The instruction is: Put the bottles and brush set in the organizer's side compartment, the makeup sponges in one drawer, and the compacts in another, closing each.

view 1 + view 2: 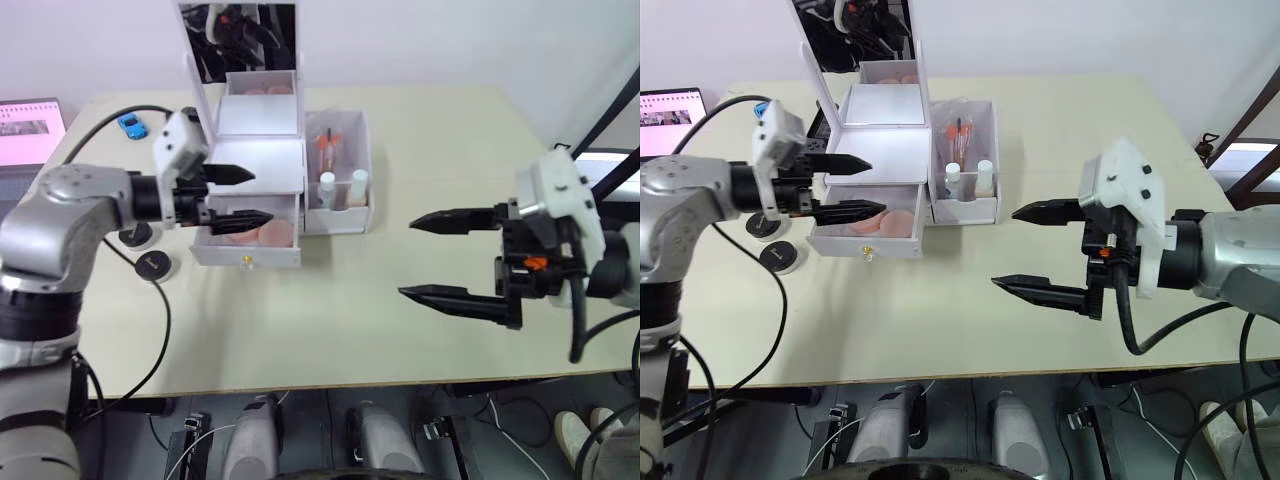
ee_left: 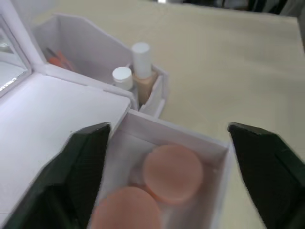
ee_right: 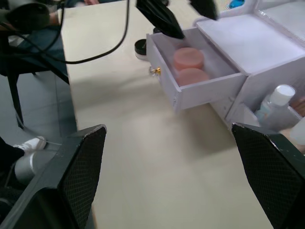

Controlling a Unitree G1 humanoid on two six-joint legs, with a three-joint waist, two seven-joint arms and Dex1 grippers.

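Nearest you is the right gripper (image 1: 450,258), hanging over bare table (image 1: 330,330) well to the right of the organizer (image 1: 262,150), its two black fingers spread wide apart with nothing between them. Your left gripper (image 1: 243,196) hovers at the organizer's left front, fingers also parted and empty, one tip above the white top panel and the other over the open drawer (image 1: 247,246). That drawer, the upper one with the gold knob (image 1: 246,262), is pulled out toward you, and the two pink makeup sponges (image 2: 172,172) lie side by side inside it, touching or nearly so. In the side compartment (image 1: 338,160) on the organizer's right, the two bottles (image 1: 341,188) stand upright in the lower front section, the white-capped one just beside the beige one, and the brush set (image 1: 328,145) sits behind them in the taller part. The mirror lid (image 1: 238,40) stands upright at the back. To the left of the organizer, two black round compacts (image 1: 153,265) rest on the table near a black cable (image 1: 165,330), not in any drawer. A small blue item (image 1: 130,124) lies near the table's far left edge.
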